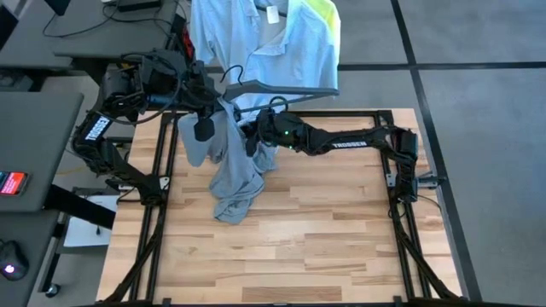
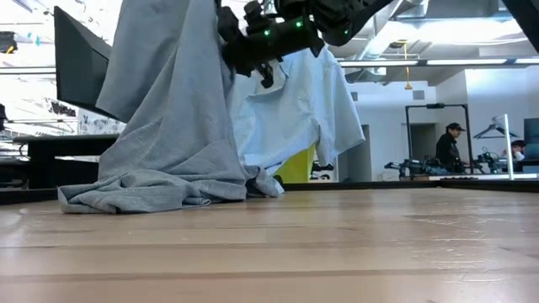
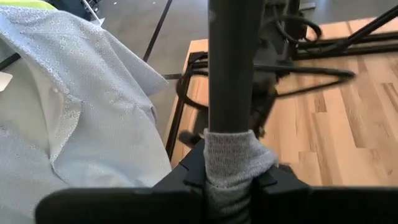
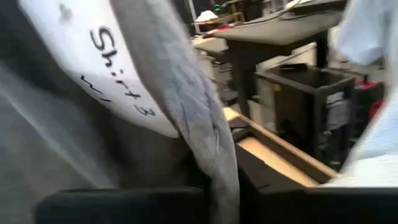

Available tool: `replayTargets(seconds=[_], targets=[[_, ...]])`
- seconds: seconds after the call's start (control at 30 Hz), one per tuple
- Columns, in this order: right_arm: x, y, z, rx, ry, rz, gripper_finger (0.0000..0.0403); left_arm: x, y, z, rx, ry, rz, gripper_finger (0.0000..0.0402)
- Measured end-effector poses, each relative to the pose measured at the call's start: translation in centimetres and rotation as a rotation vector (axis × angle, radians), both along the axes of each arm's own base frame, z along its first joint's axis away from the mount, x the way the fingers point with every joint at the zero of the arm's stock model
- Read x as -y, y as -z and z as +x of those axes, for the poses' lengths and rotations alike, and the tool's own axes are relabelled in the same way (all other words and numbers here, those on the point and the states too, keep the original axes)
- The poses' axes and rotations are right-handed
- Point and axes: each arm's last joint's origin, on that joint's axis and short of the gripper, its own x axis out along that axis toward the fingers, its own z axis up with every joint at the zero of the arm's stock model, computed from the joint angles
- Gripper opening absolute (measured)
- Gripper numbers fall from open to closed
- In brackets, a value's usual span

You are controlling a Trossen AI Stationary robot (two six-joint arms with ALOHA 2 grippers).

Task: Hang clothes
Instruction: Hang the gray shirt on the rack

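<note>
From above, you see the grey T-shirt (image 1: pixel 235 166) hanging in the upper middle of the frame, its lower part crumpled on the wooden table (image 1: pixel 324 230). The left gripper (image 1: pixel 205 107) comes in from the upper left and the right gripper (image 1: pixel 256 136) from the right, both at the top of the cloth. Just above them a dark hanger (image 1: pixel 273 88) is held tilted in the air over the table's far edge. Beyond it, at the top centre, the pale blue collared shirt (image 1: pixel 281 38) hangs with the neon-yellow T-shirt (image 1: pixel 328 17) showing at its right shoulder.

The low view gives you what the overhead one cannot: the grey T-shirt (image 2: pixel 168 109) drapes down from the upper left and pools on the table (image 2: pixel 337 252), with the right gripper (image 2: pixel 265 38) at its top edge. Behind it you see the blue shirt (image 2: pixel 303 109) and a strip of yellow (image 2: pixel 296 166) below its hem; a person (image 2: pixel 450 147) sits far off at the right.

Only the left wrist view shows that arm's grip — the fingers are clamped together on a fold of grey cloth (image 3: pixel 233 165), with the hanger's dark bar (image 3: pixel 233 62) rising straight above it and the blue shirt (image 3: pixel 68 118) filling the left side.

The right wrist view shows a grey seam (image 4: pixel 193 118) pinched between closed fingers, and a white tag (image 4: pixel 112 68) with handwriting — hidden in the other views.
</note>
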Motion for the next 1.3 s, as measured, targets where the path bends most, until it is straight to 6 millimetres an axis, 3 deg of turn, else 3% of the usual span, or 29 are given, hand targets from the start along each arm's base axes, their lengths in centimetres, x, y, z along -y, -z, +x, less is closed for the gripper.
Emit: replayTargets(seconds=[0.23,0.53,1.0,1.3], targets=[[0.7,-2.8,-3.3,-0.184,0.02,-0.059,0.0001,0.2,0.2,-2.1,-0.081,-0.089,0.025,0.0023],[2.2,-6.6,-8.2,-0.303,0.065,-0.085,0.0,0.6,-0.7,-4.9,-0.031,-0.154,0.038,0.0023],[4.0,-10.3,-13.7,-0.295,0.165,-0.075,0.0,0.0,-0.9,-5.1,-0.028,-0.175,0.087,0.0023],[4.5,-11.9,-16.1,-0.27,0.213,-0.079,0.0,-0.1,-0.4,-5.3,-0.096,-0.171,0.071,0.0023]])
